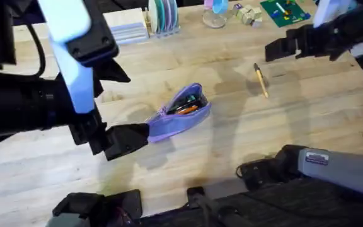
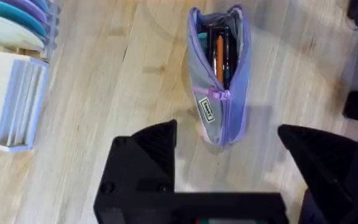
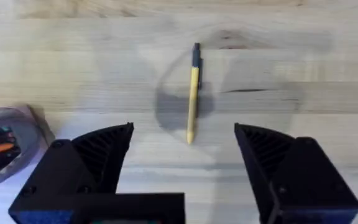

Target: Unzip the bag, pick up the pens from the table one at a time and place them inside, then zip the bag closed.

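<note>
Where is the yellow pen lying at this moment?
The yellow pen lies alone on the table, right of the open bag, below the open right gripper.

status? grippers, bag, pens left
Both grippers open, empty: left gripper near bag, right gripper over yellow pen. Bag unzipped, pens inside. Nothing blocking.

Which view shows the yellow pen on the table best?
The right wrist view: the yellow pen lies whole and centred beyond the open right pincer. Overhead it shows small, right of the bag.
</note>
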